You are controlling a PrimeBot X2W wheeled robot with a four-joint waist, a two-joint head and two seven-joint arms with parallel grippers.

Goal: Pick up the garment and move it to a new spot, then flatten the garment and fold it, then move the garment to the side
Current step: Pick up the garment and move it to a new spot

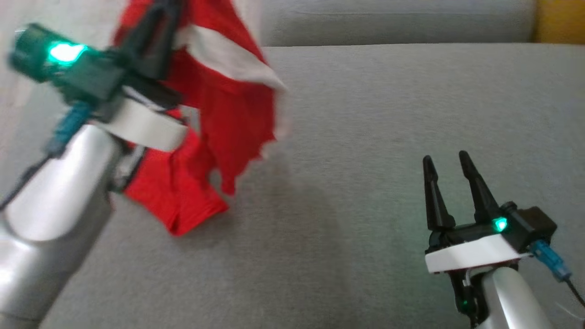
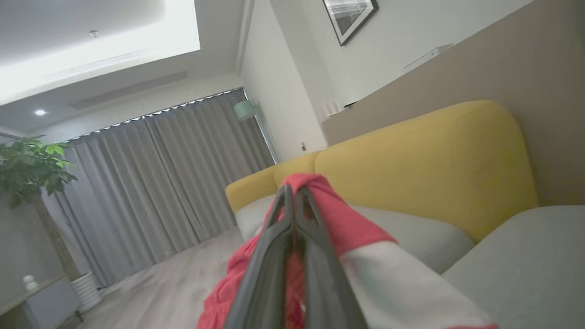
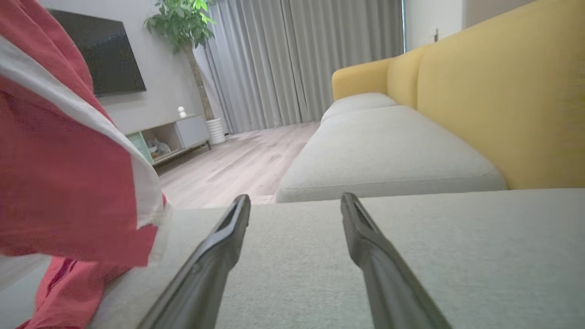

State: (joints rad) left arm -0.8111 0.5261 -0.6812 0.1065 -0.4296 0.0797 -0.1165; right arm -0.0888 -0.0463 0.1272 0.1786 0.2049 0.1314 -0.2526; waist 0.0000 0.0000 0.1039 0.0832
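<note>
The garment is red with a white band. It hangs in the air at the upper left of the head view, its lower end trailing onto the grey cushion. My left gripper is raised and shut on the garment's top, its fingertips cut off at the frame's top edge. In the left wrist view the closed fingers pinch the red cloth. My right gripper stands open low over the cushion at the lower right, nothing between its fingers. The garment hangs to its left.
The grey cushion is part of a sofa with a yellow back. A second seat cushion lies beyond. Wooden floor, curtains, a plant, a low cabinet and a dark screen stand farther off.
</note>
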